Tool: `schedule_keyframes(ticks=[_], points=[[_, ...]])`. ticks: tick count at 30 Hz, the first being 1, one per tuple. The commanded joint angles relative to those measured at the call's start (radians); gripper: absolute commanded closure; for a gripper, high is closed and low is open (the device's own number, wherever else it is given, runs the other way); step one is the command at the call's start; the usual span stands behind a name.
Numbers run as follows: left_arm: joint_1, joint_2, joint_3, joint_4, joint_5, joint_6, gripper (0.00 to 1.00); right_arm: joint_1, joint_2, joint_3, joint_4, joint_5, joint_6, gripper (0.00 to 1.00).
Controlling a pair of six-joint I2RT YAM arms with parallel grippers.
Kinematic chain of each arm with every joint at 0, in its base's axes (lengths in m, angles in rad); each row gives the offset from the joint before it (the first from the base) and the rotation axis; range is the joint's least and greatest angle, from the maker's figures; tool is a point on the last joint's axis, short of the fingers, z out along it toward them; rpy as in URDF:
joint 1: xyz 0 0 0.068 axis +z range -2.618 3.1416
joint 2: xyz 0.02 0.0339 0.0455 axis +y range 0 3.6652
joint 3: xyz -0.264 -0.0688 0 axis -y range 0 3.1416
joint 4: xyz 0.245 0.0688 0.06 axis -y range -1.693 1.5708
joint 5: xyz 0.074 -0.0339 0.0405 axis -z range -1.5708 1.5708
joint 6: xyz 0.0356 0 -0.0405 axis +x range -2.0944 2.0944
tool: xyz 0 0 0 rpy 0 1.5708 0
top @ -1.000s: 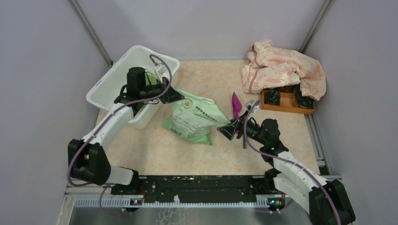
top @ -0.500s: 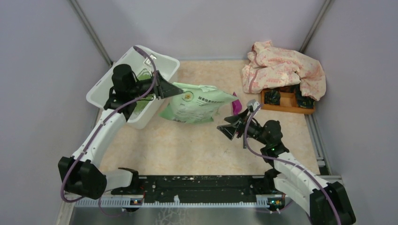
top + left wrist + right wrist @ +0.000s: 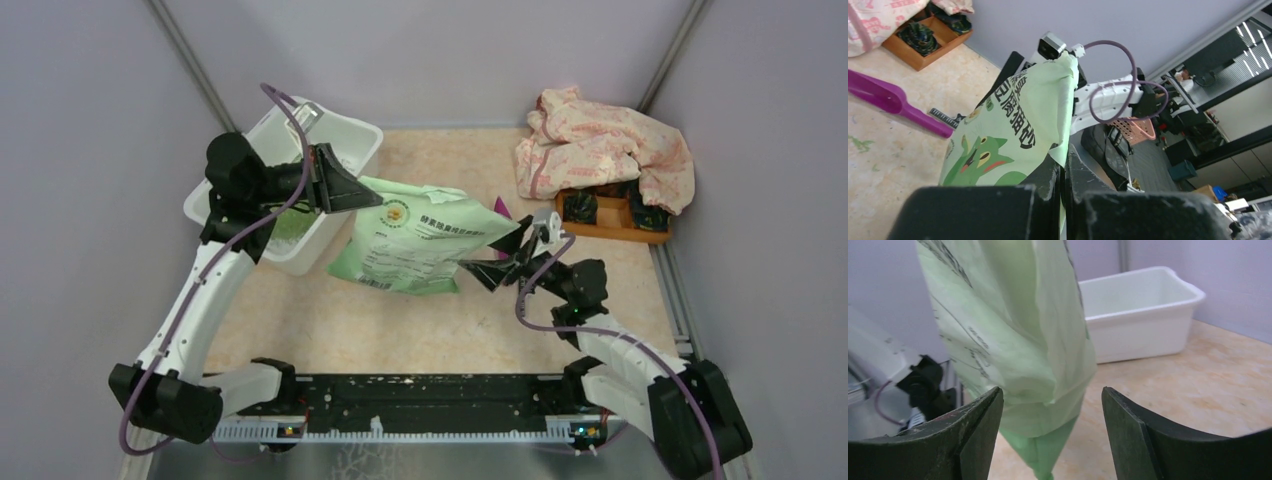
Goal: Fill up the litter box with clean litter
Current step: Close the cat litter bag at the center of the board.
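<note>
The litter box is a white tub at the back left, partly covered by my left arm; it also shows in the right wrist view as the litter box. A pale green patch of litter shows faintly inside it. My left gripper is shut on the top edge of the light green printed bag and holds it off the table. In the left wrist view the left gripper pinches the bag. My right gripper is open, with the bag's lower corner hanging between its fingers.
A purple scoop lies on the table behind the bag. An orange wooden tray sits at the back right, partly under a pink patterned cloth. Grey walls close in the table on three sides.
My left gripper has lifted the bag off the table, up and slightly left beside the tub. My right gripper has risen to the bag's right end, still open.
</note>
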Motion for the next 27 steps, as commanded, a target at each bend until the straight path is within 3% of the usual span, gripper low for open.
schedule_keyframes(ticks=[1,4,8,11,14,17,18,25,27], points=[[0.01,-0.038,0.061,0.21,0.061,-0.143,1.0,-0.007,0.119,0.102,0.419,-0.252,0.232,0.29],[0.014,-0.033,0.06,0.288,0.077,-0.204,1.0,-0.007,0.241,0.145,0.685,-0.336,0.451,0.32],[0.019,-0.022,0.047,0.38,0.088,-0.279,1.0,0.015,0.26,0.187,0.694,-0.359,0.478,0.35],[0.02,-0.008,0.028,0.502,0.092,-0.372,1.0,0.016,0.269,0.209,0.693,-0.354,0.481,0.44],[0.022,0.013,0.01,0.653,0.093,-0.479,1.0,0.016,0.28,0.228,0.692,-0.346,0.483,0.67],[0.033,0.026,0.009,0.701,0.094,-0.527,1.0,0.015,0.267,0.234,0.689,-0.319,0.49,0.95],[0.04,0.026,0.01,0.707,0.092,-0.535,1.0,0.013,0.26,0.238,0.676,-0.314,0.496,1.0],[0.161,0.001,-0.041,0.753,0.068,-0.602,1.0,-0.009,0.104,0.212,0.487,-0.313,0.435,1.0],[0.208,-0.022,-0.072,0.688,0.053,-0.55,0.99,-0.009,0.054,0.185,0.375,-0.289,0.361,1.0]])
